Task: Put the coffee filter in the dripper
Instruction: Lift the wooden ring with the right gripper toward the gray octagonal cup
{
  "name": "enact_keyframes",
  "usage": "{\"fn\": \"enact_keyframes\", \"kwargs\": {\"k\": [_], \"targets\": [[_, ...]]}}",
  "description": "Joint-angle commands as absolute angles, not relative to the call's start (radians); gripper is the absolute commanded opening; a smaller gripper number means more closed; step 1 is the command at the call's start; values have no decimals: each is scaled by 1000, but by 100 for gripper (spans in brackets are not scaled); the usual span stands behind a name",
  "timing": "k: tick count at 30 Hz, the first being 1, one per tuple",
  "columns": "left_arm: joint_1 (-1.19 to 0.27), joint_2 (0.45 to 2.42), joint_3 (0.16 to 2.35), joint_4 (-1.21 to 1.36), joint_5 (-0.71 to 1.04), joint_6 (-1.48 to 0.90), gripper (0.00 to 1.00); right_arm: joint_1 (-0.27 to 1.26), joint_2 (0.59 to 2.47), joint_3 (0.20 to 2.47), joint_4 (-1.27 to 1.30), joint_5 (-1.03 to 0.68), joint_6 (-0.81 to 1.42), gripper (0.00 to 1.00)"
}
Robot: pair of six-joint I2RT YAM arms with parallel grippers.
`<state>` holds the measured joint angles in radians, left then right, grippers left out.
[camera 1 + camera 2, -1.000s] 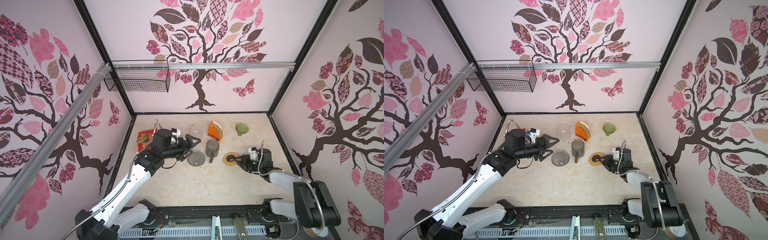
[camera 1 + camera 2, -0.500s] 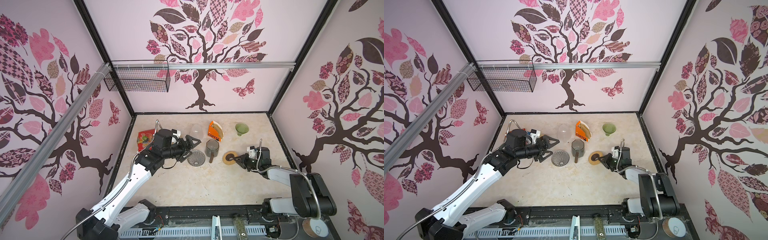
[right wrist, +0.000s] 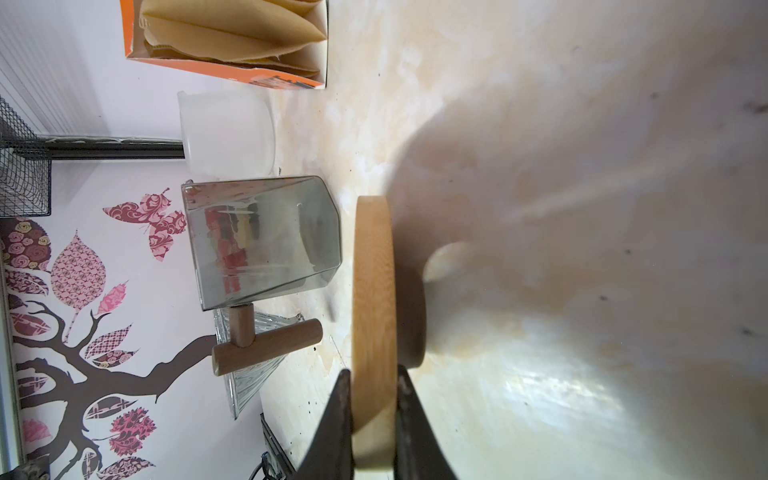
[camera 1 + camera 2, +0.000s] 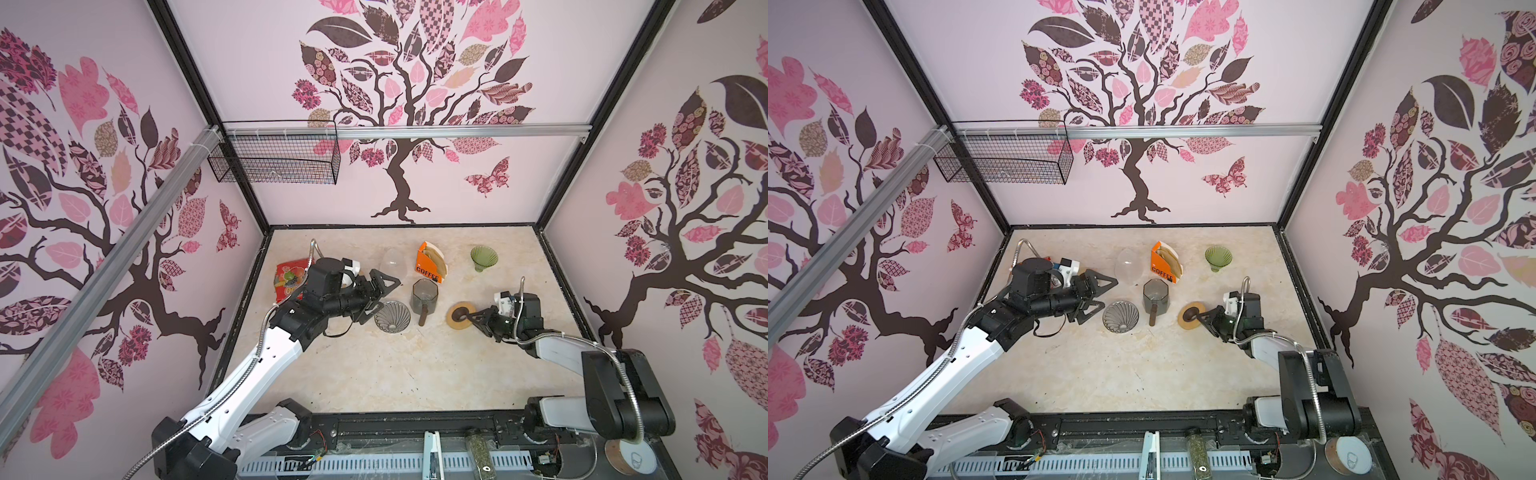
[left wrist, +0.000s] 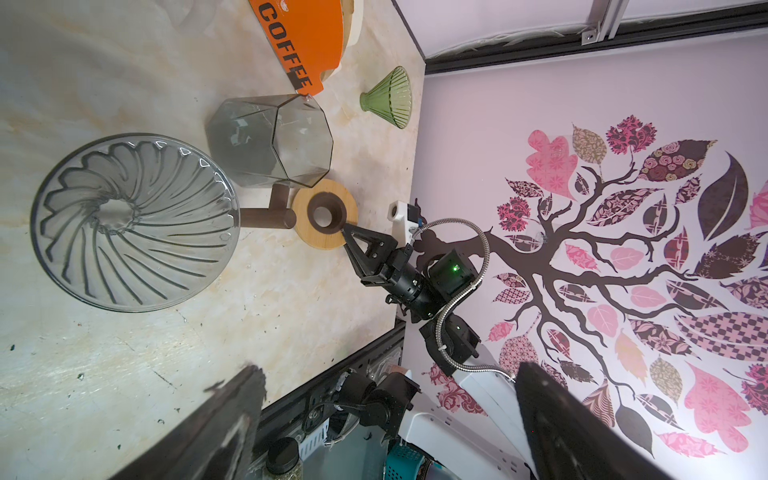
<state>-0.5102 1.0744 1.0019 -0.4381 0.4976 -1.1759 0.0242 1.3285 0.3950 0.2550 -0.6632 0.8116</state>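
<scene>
A: Where are the coffee filters (image 3: 232,37)?

B: They are tan paper cones, packed together inside an open orange box (image 4: 424,259) printed COFFEE; the box stands toward the back of the pale marbled bench (image 4: 395,374).

A: And the dripper?

B: A clear ribbed glass dripper (image 4: 392,316) sits left of middle, its mouth facing the top camera; just beside it is a smoky glass carafe (image 4: 424,293) with a wooden handle; a smaller green dripper (image 4: 484,257) stands well apart, at the back right.

A: What are the hands doing?

B: The left hand (image 4: 388,294) hangs just beside the glass dripper, jaws spread wide, holding nothing; the right hand (image 3: 372,372) is narrowed onto the rim of a flat wooden ring (image 5: 307,232) with a dark collar at its centre, one finger on each face; the ring is just right of the carafe's handle; whether it rests on the bench or is raised off it, I cannot tell.
</scene>
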Motion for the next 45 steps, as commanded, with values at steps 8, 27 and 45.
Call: {"fn": "enact_keyframes", "kwargs": {"k": [8,27,45], "targets": [[-504,1084,976,-411,501,-1168,97,5,1161,573,44,-689,847,0],[-480,1113,1077,-502,603,-982,97,125,1258,865,153,-796,982,0],[-474,1077,1028,-494,592,-1003,97,271,1563,907,249,-855,938,0]]}}
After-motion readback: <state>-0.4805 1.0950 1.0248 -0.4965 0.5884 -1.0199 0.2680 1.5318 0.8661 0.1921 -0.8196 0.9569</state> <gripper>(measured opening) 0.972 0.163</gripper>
